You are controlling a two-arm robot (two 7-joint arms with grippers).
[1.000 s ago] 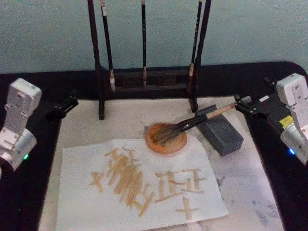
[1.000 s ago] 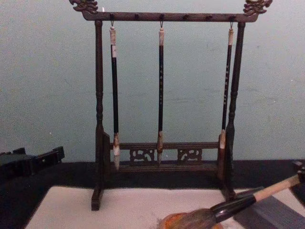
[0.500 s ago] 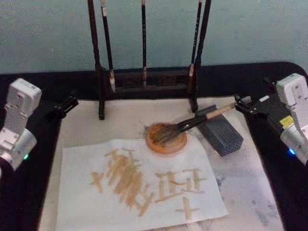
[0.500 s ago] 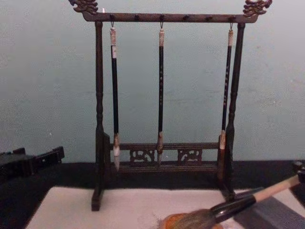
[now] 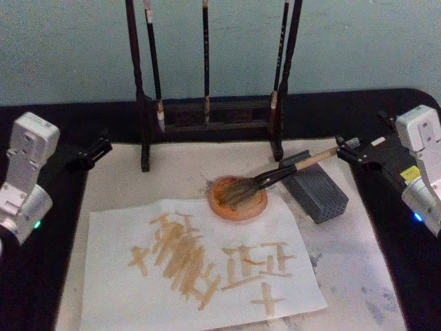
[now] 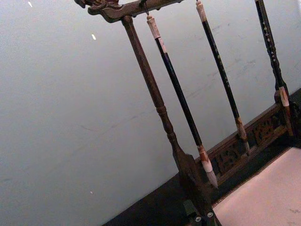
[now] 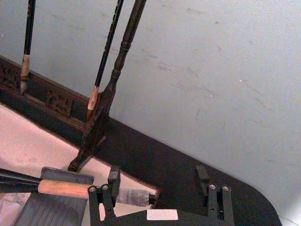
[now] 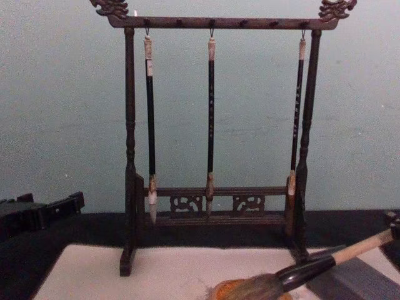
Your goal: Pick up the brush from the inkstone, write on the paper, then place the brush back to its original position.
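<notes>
The brush [image 5: 275, 176] lies at rest, its bushy bristles in the round orange-brown inkstone [image 5: 226, 212] and its tan handle slanting up over a grey block. My right gripper [image 5: 353, 153] sits at the handle's far end. In the right wrist view this gripper [image 7: 158, 172] is open and the brush [image 7: 61, 187] ends beside one finger, not clamped. The paper [image 5: 200, 276] lies in front of the inkstone with tan strokes on it. My left gripper [image 5: 93, 152] is parked at the table's left edge. The chest view has the brush [image 8: 306, 270] and inkstone [image 8: 225, 289] at its lower edge.
A dark wooden rack [image 5: 207, 114] with three thin hanging brushes stands behind the inkstone. The grey block [image 5: 317, 193] props the handle right of the inkstone. A stained off-white felt mat [image 5: 358, 269] covers the black table under everything.
</notes>
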